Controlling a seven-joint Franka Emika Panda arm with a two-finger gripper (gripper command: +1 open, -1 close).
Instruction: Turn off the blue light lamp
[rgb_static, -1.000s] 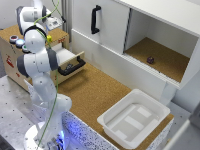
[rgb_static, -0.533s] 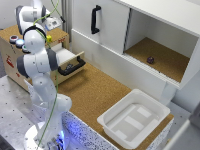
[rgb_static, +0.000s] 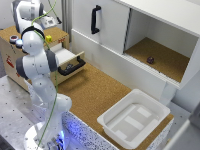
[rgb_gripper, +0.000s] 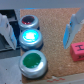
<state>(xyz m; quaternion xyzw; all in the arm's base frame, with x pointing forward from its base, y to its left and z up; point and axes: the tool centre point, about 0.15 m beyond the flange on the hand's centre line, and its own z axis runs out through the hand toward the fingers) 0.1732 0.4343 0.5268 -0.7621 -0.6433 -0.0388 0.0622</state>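
Observation:
In the wrist view, three round button lamps sit in a row on a cork surface. The blue light lamp (rgb_gripper: 30, 37) is in the middle and glows bright cyan. A dark red lamp (rgb_gripper: 29, 22) is on one side of it and an unlit green lamp (rgb_gripper: 33, 61) on the other. My gripper (rgb_gripper: 37, 46) is open above them, one finger (rgb_gripper: 6, 31) on each side of the row, touching nothing. In the exterior view the gripper (rgb_static: 48, 22) hovers over the wooden box (rgb_static: 10, 55) at the far left.
A small red cube (rgb_gripper: 77, 51) lies beside the lamps near one finger. The exterior view shows an open drawer (rgb_static: 70, 62), a white cabinet with a black handle (rgb_static: 95, 19), an open cork-lined compartment (rgb_static: 155, 57) and a white tray (rgb_static: 132, 120).

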